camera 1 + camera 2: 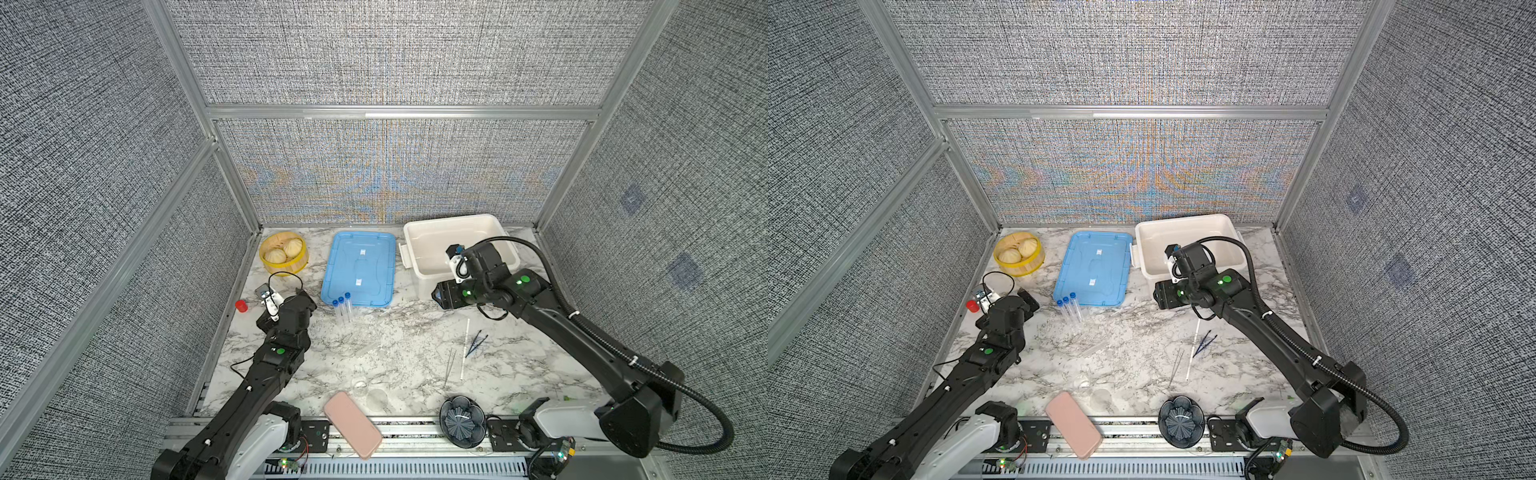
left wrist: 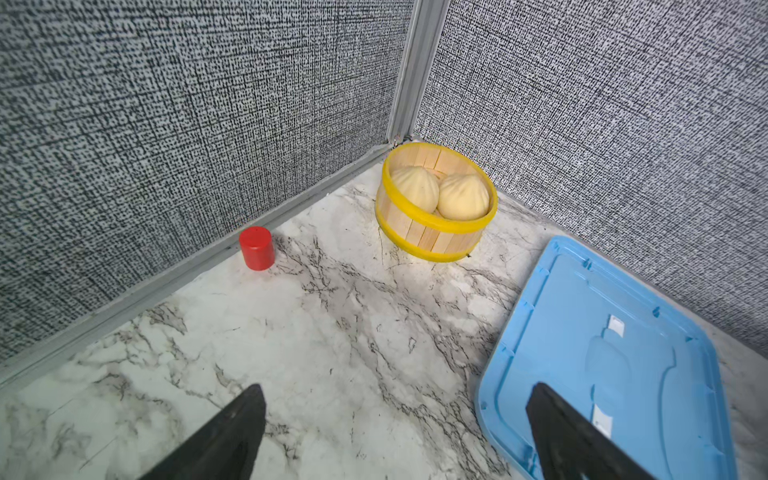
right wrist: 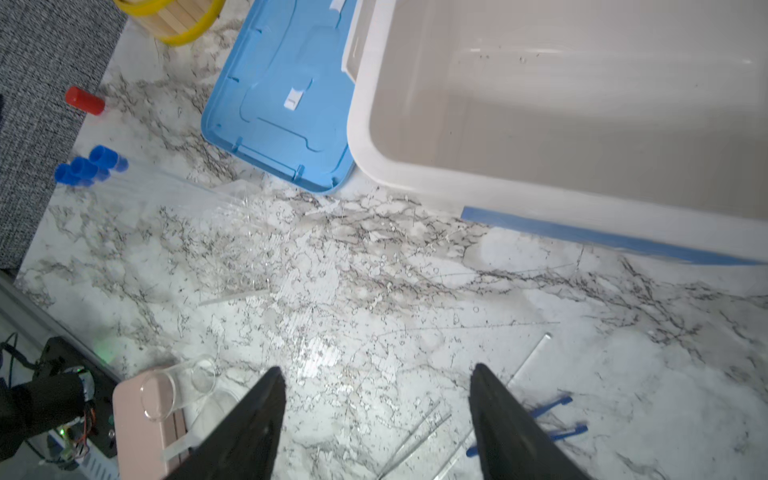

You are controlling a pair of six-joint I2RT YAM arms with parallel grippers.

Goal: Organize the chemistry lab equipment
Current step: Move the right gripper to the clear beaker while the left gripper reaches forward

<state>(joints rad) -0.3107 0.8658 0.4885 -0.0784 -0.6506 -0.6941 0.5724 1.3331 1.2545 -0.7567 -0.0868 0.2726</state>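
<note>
Three clear tubes with blue caps (image 1: 343,308) (image 1: 1071,308) (image 3: 89,165) lie side by side just in front of the blue lid. Further right on the marble lie the dark blue tweezers (image 1: 476,343) (image 1: 1204,343) (image 3: 556,420), the long white stick (image 1: 464,350) (image 1: 1192,351) (image 3: 532,355) and the thin silver tweezers (image 1: 450,366) (image 1: 1177,366) (image 3: 419,436). My right gripper (image 1: 440,295) (image 1: 1161,293) (image 3: 378,374) hovers open and empty by the tub's front, above and behind these tools. My left gripper (image 1: 284,291) (image 1: 1005,294) (image 2: 397,399) is wide open and empty, left of the tubes.
A white tub (image 1: 419,237) stands at the back right with a blue lid (image 1: 359,266) flat beside it. A yellow steamer with buns (image 1: 284,253) and a red cup (image 1: 241,306) are at the left. A pink case (image 1: 352,424), a clear glass (image 1: 359,384) and a dark flower-shaped bowl (image 1: 462,420) sit along the front edge.
</note>
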